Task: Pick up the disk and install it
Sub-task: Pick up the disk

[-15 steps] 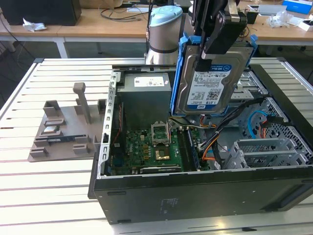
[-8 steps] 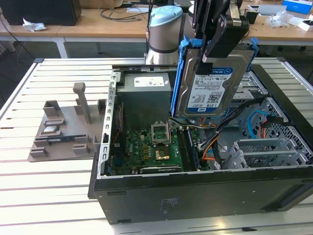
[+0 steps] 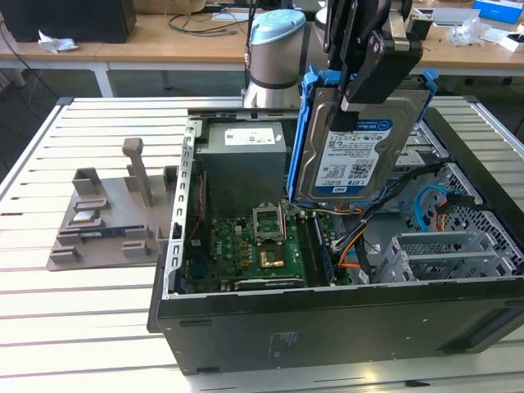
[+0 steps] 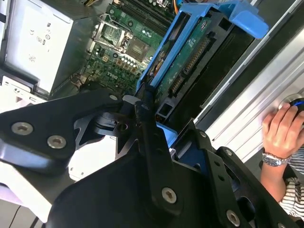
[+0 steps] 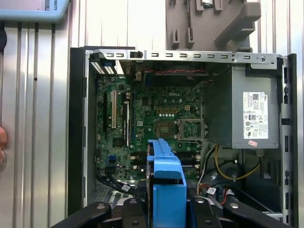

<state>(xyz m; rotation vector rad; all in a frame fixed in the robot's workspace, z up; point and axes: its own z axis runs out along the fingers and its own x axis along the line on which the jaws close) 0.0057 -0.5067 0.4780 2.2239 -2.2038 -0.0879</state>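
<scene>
While your gripper point(image 3: 359, 97) is clamping shut on the disk point(image 3: 350, 155) at its upper edge, the drive is hanging clear above the open computer case point(image 3: 327, 327), touching nothing below it. In the exterior view its labelled face is turning toward the camera, slightly tilted, with the blue rails framing both long sides. You are holding it over the space between the motherboard point(image 3: 254, 246) and the grey metal drive cage point(image 3: 446, 254), which is sitting toward the exterior view's right inside the case. The power supply point(image 3: 246, 164) is standing behind the board, near the disk's rail on the exterior view's left.

In the first wrist view the disk point(image 5: 165, 183) is showing edge-on as a blue strip, with the board lying beneath it. In the second wrist view the black fingers point(image 4: 141, 116) are pressing on the drive, whose circuit-board side is facing that camera, and a person's hand point(image 4: 281, 128) wearing a wristwatch is showing beyond the case wall. A grey fixture point(image 3: 106, 221) is lying on the slatted table point(image 3: 82, 327), right beside the case.
</scene>
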